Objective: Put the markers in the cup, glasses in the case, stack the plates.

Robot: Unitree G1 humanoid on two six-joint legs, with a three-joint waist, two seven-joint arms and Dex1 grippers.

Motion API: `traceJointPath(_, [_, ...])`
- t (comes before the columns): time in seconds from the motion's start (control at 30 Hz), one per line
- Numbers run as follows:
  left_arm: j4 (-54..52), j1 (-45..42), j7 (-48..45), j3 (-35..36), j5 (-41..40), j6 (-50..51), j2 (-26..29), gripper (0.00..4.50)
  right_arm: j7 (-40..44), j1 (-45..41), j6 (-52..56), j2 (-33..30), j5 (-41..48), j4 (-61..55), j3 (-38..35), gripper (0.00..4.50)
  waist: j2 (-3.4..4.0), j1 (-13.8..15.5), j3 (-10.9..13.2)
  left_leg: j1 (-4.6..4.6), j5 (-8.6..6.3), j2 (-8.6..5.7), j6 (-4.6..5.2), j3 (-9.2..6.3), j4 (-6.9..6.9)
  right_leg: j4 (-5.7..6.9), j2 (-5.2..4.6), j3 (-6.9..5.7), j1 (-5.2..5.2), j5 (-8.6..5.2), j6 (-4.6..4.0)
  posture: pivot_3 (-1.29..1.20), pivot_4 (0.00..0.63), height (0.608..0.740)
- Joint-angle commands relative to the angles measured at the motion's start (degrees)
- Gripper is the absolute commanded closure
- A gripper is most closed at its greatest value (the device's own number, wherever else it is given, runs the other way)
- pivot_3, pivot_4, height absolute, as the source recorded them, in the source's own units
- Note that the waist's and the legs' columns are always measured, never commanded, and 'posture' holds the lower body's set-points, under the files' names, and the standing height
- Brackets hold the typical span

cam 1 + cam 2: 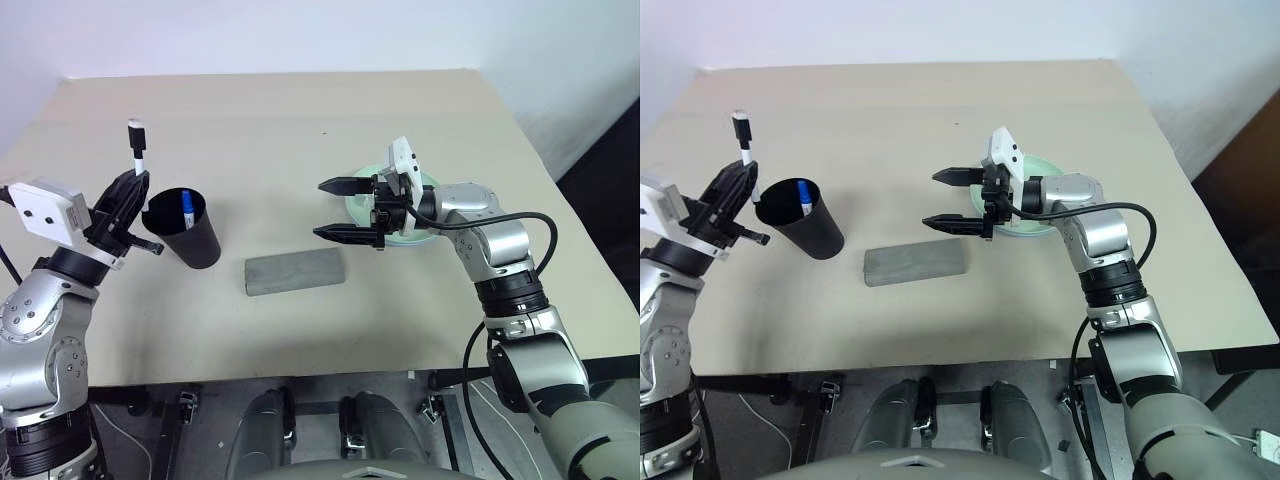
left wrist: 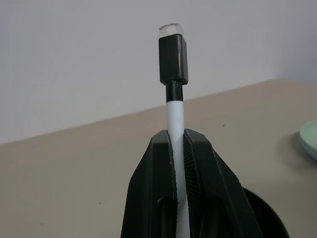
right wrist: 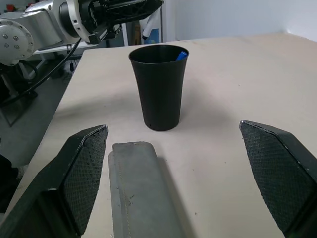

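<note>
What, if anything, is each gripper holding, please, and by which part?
The left gripper is shut on the black-capped marker, pinching its white barrel below the cap. The right gripper is open and holds nothing.

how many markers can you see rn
2: the blue-capped marker stands inside the cup; the black-capped marker is held upright in the left gripper beside the cup.
</note>
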Motion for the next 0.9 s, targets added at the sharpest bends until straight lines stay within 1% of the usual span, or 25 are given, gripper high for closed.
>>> traceJointPath(0.03, [0.0,0.5,-0.1,-0.2,1.1,-1.5,0.7,4.49,-0.3,-0.5,-1.3,-0.3,0.0,-0.7,-0.4,0.00,0.00,0.0,0.0,0.00,0.00,0.00,0.00,0.00,0.00,0.00,0.00,0.00,0.00,0.00,0.00,0.00,0.150,0.715])
traceJointPath(0.63, [1.2,1.7,-1.4,-1.3,-0.4,-0.1,0.4,4.49,-1.0,-0.1,-2.5,-0.4,-0.9,-0.4,-0.5,0.00,0.00,-0.1,0.0,0.00,0.00,0.00,0.00,0.00,0.00,0.00,-0.01,0.00,-0.01,0.00,0.00,0.00,0.150,0.715])
traceJointPath(0.7, [1.4,1.6,-1.1,-1.1,-0.2,0.1,0.4,3.81,-1.0,-0.1,-2.6,-0.4,-1.0,-0.3,-0.5,0.00,0.00,-0.1,0.0,-0.01,0.00,0.00,0.00,0.00,0.00,0.00,-0.01,0.00,-0.01,0.00,0.00,0.00,0.150,0.715])
traceJointPath(0.77, [1.7,1.6,-1.1,-1.1,0.0,0.0,0.4,3.27,-1.1,-0.1,-2.7,-0.4,-1.0,-0.3,-0.5,0.00,0.00,-0.1,0.0,0.00,0.00,0.00,0.00,0.00,0.00,0.00,-0.01,0.00,-0.01,0.00,0.00,0.00,0.150,0.715])
traceJointPath(0.9, [1.6,2.1,-1.2,-1.2,0.4,-0.4,0.4,1.95,-1.0,-0.1,-2.8,-0.5,-1.1,-0.2,-0.5,0.00,0.00,-0.1,0.0,0.00,0.00,0.00,0.00,0.00,0.00,0.00,-0.01,0.00,-0.01,0.00,0.00,0.00,0.150,0.715])
